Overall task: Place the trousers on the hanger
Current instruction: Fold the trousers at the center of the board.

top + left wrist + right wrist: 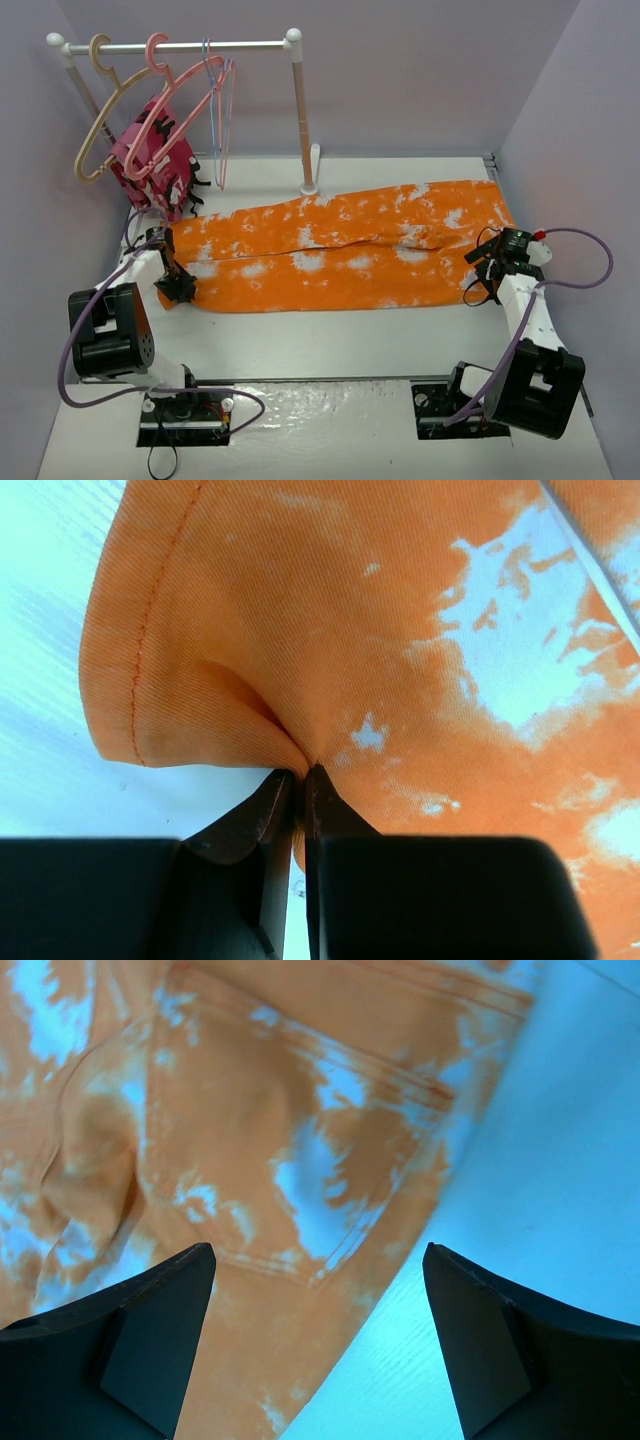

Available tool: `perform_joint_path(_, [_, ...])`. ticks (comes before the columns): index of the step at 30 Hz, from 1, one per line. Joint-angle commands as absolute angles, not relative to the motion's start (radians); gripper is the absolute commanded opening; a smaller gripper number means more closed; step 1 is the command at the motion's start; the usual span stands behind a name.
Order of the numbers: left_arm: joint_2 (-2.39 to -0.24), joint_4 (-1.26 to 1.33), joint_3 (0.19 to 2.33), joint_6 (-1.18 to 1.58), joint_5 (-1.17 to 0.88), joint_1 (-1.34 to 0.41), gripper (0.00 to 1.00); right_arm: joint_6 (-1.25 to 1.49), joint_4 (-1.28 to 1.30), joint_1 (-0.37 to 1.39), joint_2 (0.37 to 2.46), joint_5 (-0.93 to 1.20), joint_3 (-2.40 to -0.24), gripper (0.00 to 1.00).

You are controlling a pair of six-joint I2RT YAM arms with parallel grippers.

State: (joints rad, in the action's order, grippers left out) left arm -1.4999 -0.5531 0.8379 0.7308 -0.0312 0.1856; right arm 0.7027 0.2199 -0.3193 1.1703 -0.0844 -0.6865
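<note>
Pinching the trousers [340, 255] at the hem, the left claw [298, 776] is clenched on cloth; the right claw [318, 1260] hangs released over the waist. They lie lengthwise across the table [330, 340], with the hanger [163, 68] back-left, nearer the left arm.

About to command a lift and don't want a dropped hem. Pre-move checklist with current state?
1. Left gripper shut on the leg hem of the trousers: ok.
2. Pinch catches both cloth layers: cannot tell.
3. Right gripper gripping the waist end: not ok, open above the pocket.
4. Trousers lying flat, legs side by side: ok.
5. Salmon-pink hanger free of the rail: not ok, hooked on it.
</note>
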Motion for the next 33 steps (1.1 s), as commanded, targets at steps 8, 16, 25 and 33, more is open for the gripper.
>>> perform_joint_path(8, [-1.362, -0.597, 0.873, 0.687, 0.006, 0.189, 0.00, 0.841, 0.209, -0.451, 1.310, -0.282, -0.709, 0.87])
perform_joint_path(16, [-1.352, -0.607, 0.881, 0.678, 0.010, 0.187, 0.00, 0.834, 0.080, -0.452, 1.466, -0.296, -0.727, 0.91])
perform_joint_path(25, [-1.343, -0.619, 0.891, 0.678, 0.028, 0.187, 0.00, 0.806, 0.015, -0.461, 1.578, -0.253, -0.740, 0.83])
perform_joint_path(33, [-1.321, -0.629, 0.888, 0.672, 0.047, 0.188, 0.00, 0.773, 0.012, -0.463, 1.604, -0.223, -0.734, 0.42])
